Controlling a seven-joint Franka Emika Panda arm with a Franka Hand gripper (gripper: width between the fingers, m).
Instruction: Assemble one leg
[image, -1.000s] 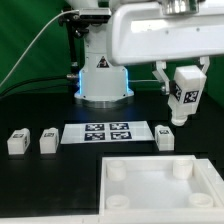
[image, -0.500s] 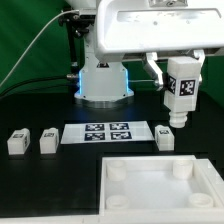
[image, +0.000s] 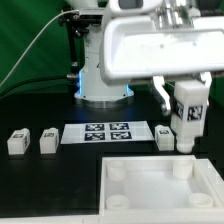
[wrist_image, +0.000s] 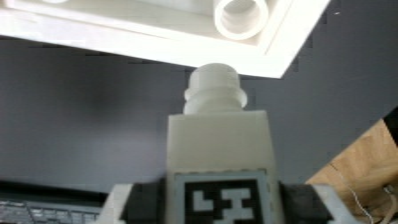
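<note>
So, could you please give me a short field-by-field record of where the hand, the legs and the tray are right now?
hand: shut on the held leg
held leg: upright, peg end down, just beyond the tray's far edge, in no socket
tray: at the front of the table; visible sockets empty
loose legs: outer leg and inner leg at the exterior view's left; third leg by the marker board's right end
marker board: flat on the table

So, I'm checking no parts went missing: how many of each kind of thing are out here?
Legs: 4 (three loose, one leg in the end effector)
Tray: 1
Marker board: 1
Total: 6
</note>
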